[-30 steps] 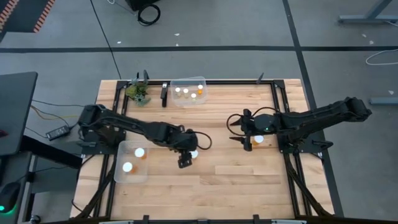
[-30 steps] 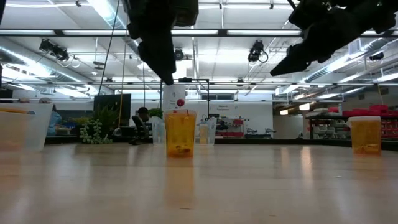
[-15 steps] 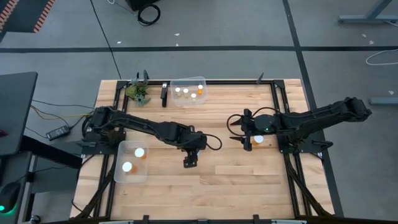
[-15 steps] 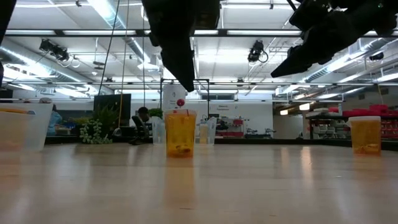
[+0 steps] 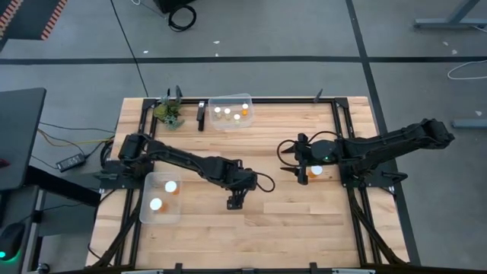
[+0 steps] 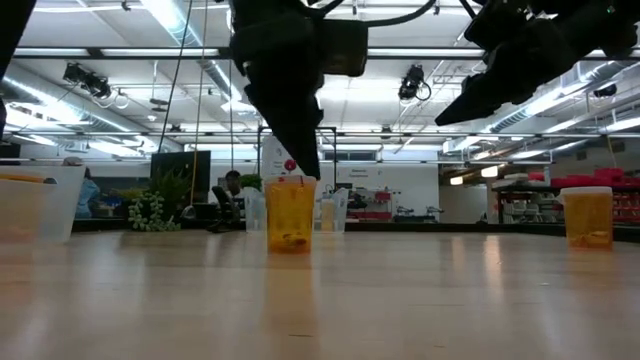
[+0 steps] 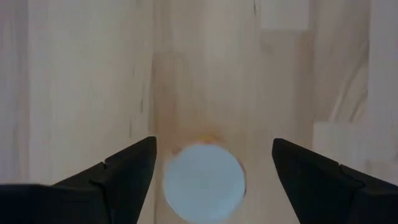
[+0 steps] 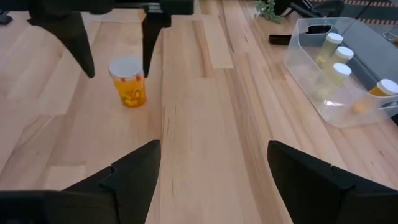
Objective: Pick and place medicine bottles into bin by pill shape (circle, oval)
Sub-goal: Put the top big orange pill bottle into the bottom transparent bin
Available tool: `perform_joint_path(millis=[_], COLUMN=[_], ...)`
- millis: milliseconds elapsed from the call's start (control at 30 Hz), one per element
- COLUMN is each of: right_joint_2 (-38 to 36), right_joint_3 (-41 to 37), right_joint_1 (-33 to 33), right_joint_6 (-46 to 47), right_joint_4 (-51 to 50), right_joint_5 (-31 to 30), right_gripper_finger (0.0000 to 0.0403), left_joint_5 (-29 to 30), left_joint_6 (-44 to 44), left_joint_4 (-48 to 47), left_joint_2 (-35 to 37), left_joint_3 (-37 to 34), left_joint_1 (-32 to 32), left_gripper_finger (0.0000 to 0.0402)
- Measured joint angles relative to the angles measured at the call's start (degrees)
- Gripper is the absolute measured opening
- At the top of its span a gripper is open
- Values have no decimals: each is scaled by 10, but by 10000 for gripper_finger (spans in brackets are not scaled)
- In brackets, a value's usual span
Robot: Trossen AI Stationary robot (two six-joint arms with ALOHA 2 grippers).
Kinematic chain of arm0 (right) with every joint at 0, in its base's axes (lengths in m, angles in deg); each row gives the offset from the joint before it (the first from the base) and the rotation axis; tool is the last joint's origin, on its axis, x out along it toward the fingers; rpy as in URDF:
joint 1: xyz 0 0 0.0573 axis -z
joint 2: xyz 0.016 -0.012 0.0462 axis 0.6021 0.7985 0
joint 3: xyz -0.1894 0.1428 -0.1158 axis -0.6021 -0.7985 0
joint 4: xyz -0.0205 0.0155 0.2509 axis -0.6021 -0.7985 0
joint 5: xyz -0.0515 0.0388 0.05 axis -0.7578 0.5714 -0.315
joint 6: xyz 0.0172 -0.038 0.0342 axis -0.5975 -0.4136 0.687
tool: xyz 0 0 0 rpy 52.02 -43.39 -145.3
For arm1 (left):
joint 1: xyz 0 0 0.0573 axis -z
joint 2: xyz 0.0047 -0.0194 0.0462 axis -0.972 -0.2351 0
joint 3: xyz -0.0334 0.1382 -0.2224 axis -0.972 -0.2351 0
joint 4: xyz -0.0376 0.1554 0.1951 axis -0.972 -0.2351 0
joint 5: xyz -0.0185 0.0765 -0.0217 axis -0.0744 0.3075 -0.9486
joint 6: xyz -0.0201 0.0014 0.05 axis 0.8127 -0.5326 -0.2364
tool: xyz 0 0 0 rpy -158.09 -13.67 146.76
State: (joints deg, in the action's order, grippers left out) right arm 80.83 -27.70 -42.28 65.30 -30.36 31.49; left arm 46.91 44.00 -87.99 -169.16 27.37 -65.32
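Observation:
An amber medicine bottle (image 8: 129,82) with a white cap (image 7: 204,182) stands upright on the wooden table (image 5: 289,221), left of its middle. My left gripper (image 7: 213,144) hangs open just above the bottle, pointing steeply down, one finger to each side of the cap without touching it. In the high view the left gripper (image 5: 235,202) hides this bottle. My right gripper (image 5: 299,163) waits open above the table's right side, beside a second bottle (image 5: 316,170), which also stands upright in the low view (image 6: 588,215).
A clear bin (image 5: 161,196) at the near left holds two bottles. Another clear bin (image 5: 230,112) at the far edge holds several. A small green plant (image 5: 169,113) and a dark object (image 5: 201,116) stand near the far bin. Bare wood stretches toward the near edge.
My left gripper has gone toward the table's right and near edges and down, rolling a little at the wrist, and now stands over the bottle, covering the cap that showed in the high view before. The bottle has kept still.

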Motion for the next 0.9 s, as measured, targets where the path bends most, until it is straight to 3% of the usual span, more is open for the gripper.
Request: perform_joint_path(millis=[533, 900], right_joint_2=[0, 0], right_joint_3=[0, 0], right_joint_1=[0, 0], right_joint_6=[6, 8], right_joint_4=[-1, 0], right_joint_5=[0, 0], right_gripper_finger=[301, 301], left_joint_5=[11, 11], left_joint_6=[-42, -30], left_joint_4=[-19, -24], left_joint_2=[-36, -39], left_joint_3=[0, 0], left_joint_1=[11, 12], left_gripper_finger=[327, 259])
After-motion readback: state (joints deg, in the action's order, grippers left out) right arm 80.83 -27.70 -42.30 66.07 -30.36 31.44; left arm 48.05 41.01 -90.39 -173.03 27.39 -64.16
